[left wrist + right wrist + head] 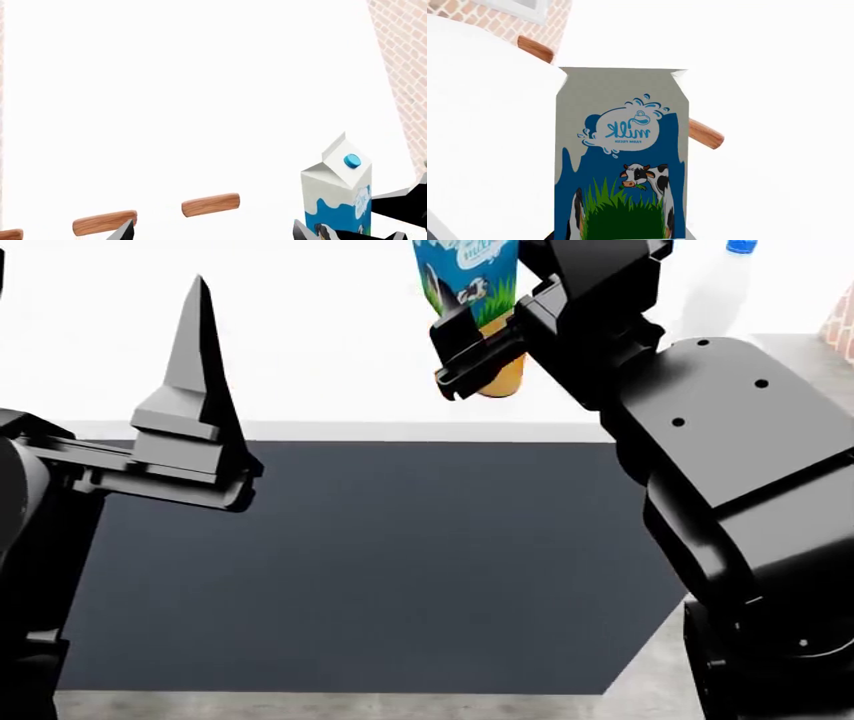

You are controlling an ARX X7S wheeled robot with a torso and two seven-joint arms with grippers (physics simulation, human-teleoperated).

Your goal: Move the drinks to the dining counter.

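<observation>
The white-topped bench (pixel 267 340) with its dark grey front fills my head view, and I judge I am mid-delivery. My right gripper (pixel 483 335) is clamped on the milk carton (pixel 465 275), holding it upright over the bench top; whether its base touches, I cannot tell. The orange can (pixel 505 378) stands just behind it, the bottle's blue cap (pixel 742 246) farther right. My left gripper (pixel 200 430) hangs empty, fingers apart. Next I should lower the carton clear of the can, then let go.
</observation>
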